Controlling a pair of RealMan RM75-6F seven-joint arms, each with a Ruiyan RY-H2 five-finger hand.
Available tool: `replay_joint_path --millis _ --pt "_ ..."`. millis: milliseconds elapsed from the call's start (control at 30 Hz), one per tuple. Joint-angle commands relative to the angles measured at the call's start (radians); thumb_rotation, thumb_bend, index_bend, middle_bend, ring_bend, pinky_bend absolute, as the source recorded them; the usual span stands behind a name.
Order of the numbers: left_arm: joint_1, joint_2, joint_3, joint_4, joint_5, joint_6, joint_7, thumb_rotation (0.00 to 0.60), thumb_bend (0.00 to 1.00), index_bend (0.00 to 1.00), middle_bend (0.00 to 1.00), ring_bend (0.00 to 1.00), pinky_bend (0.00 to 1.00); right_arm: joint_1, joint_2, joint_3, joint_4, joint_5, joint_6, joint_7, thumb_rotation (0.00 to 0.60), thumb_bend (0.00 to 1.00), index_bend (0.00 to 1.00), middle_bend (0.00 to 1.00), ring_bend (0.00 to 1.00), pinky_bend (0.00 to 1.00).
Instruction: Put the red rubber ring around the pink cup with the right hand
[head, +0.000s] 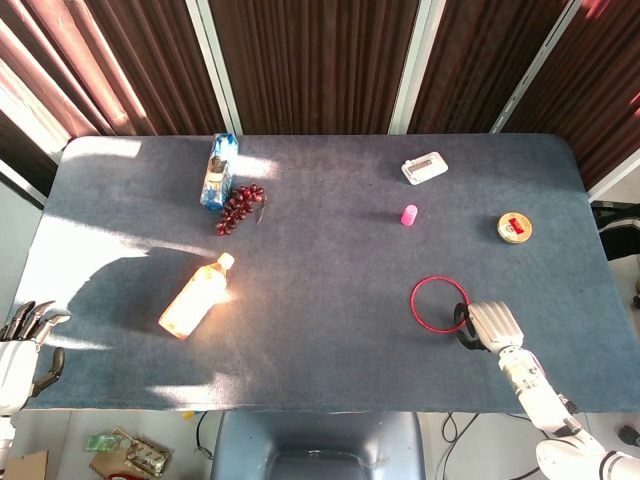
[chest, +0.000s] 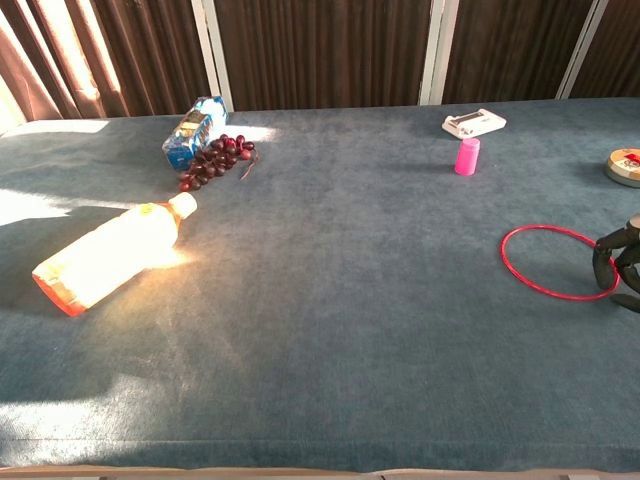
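Note:
The red rubber ring (head: 412, 303) (chest: 504, 262) lies flat on the blue table, right of centre. The small pink cup (head: 409, 215) (chest: 467, 157) stands upright farther back, clear of the ring. My right hand (head: 490, 327) (chest: 620, 268) is at the ring's near-right rim. Its dark fingertips (chest: 600, 262) arch down on either side of the rim with a gap between them, and the ring stays on the cloth. My left hand (head: 20, 345) hangs off the table's near-left corner, fingers spread and holding nothing.
An orange drink bottle (head: 195, 296) (chest: 105, 253) lies at the near left. A blue carton and dark grapes (head: 238, 208) (chest: 213, 160) are at the back left. A white gadget (head: 424, 167) (chest: 473, 123) sits behind the cup, a round tin (head: 513, 227) (chest: 627, 165) to its right.

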Motion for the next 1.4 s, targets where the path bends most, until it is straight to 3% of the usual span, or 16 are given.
replay_joint_path --millis 33,433,867,1400 --pt "0.0 0.0 0.0 0.0 0.0 0.0 0.0 0.6 0.52 0.28 0.14 0.08 0.29 0.001 -0.003 -0.001 0.005 0.002 -0.002 -0.002 0.6 0.47 0.64 0.83 0.85 1.0" --pt "0.0 0.0 0.0 0.0 0.001 0.0 0.0 0.6 0.52 0.28 0.14 0.08 0.29 0.002 -0.011 -0.005 0.023 0.007 -0.001 -0.013 0.6 0.49 0.66 0.83 0.86 1.0" --pt "-0.001 -0.001 0.0 0.0 0.0 -0.001 0.003 0.6 0.52 0.28 0.14 0.08 0.29 -0.002 -0.012 -0.003 0.028 0.006 0.013 -0.009 0.6 0.6 0.75 0.84 0.87 1.0" --pt "-0.001 -0.002 0.0 -0.001 -0.002 -0.004 0.007 0.6 0.52 0.28 0.14 0.08 0.29 0.006 0.057 0.063 -0.075 0.001 0.093 0.022 0.6 0.63 0.81 0.85 0.87 1.0"
